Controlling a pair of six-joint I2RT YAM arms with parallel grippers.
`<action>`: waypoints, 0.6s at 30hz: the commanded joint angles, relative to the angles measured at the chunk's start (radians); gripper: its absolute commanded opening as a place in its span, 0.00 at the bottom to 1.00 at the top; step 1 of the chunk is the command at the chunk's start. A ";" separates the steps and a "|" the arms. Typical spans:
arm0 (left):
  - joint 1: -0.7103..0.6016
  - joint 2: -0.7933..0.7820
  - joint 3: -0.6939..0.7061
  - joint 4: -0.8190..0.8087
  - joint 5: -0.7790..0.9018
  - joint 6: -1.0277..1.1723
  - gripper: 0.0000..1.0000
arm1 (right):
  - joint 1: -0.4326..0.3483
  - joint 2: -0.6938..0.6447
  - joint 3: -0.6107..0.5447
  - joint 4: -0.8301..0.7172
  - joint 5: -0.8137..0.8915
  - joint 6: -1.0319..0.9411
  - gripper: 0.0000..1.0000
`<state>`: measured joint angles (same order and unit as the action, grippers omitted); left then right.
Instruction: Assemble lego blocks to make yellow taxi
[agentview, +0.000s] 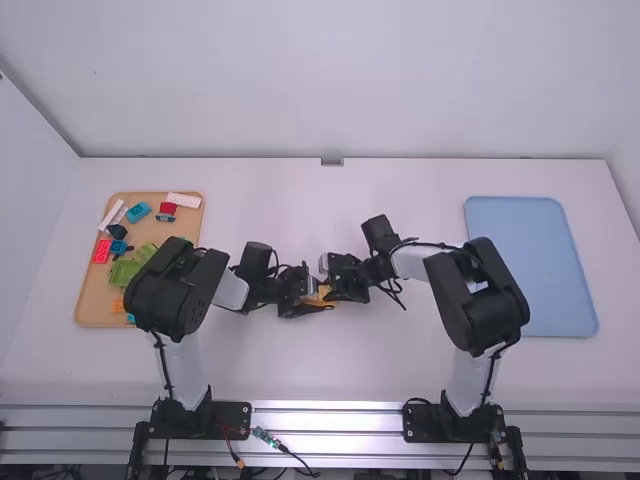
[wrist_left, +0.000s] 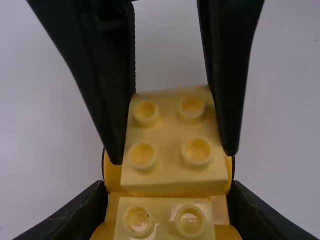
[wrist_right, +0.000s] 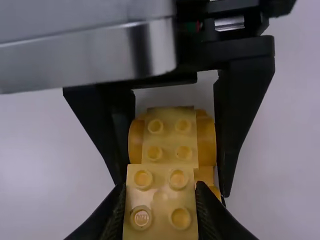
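Leftward, assorted bricks are contained in a half-obscured tan tray; yellow bricks are gripped by left gripper and right gripper.

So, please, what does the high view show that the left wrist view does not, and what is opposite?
High view: a tan tray holding red, green, white and turquoise bricks, a blue tray, and both arms down to their bases.

Left wrist view: four round studs on the yellow brick between the right end effector's fingers, and two studs on the yellow base held by the left end effector.

Shared: yellow pieces, both end effectors, and the white table.
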<state>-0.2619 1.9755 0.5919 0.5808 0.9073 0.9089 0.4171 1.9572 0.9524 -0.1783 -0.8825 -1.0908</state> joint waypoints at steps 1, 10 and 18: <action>-0.002 0.006 0.006 -0.004 -0.008 0.004 0.50 | 0.005 -0.026 -0.011 -0.005 0.010 0.021 0.00; -0.002 0.006 0.005 -0.005 -0.008 0.004 0.49 | 0.046 -0.026 -0.024 0.066 0.082 0.090 0.00; -0.002 0.006 0.005 -0.005 -0.008 0.004 0.50 | 0.048 -0.026 -0.064 0.137 0.091 0.100 0.00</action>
<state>-0.2554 1.9755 0.5922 0.5816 0.9016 0.9001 0.4473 1.9408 0.9009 -0.0395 -0.8150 -1.0161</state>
